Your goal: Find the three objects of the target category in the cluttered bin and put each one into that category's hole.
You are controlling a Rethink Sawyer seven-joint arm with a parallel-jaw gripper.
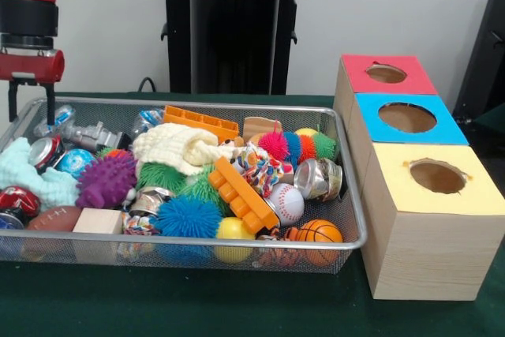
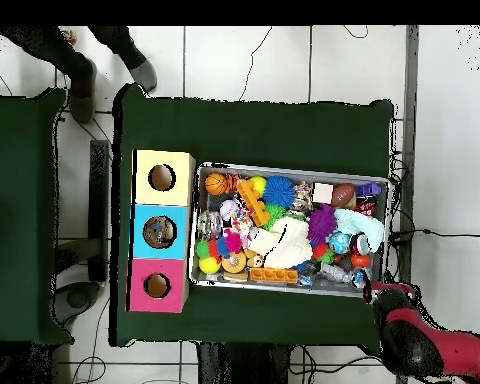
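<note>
A wire mesh bin [image 1: 353, 195] is packed with toys. Among them are a baseball [image 1: 288, 203], a basketball [image 1: 318, 233], a football [image 1: 54, 219], blue [image 1: 187, 217] and purple [image 1: 106, 181] spiky balls, orange bricks [image 1: 242, 195], a wooden block [image 1: 99, 221], crushed cans [image 1: 46, 150] and a cream cloth [image 1: 177, 147]. My gripper [image 1: 31, 112] hangs open and empty over the bin's far left corner, just above the cans. From overhead the gripper [image 2: 372, 287] is at the bin's [image 2: 284, 168] lower right corner.
Beside the bin stand three wooden boxes in a row, each with a round hole on top: red [image 1: 414, 76], blue [image 1: 450, 128] and yellow [image 1: 481, 195]. A person's shoes [image 2: 84, 95] show at the overhead view's top left, off the table.
</note>
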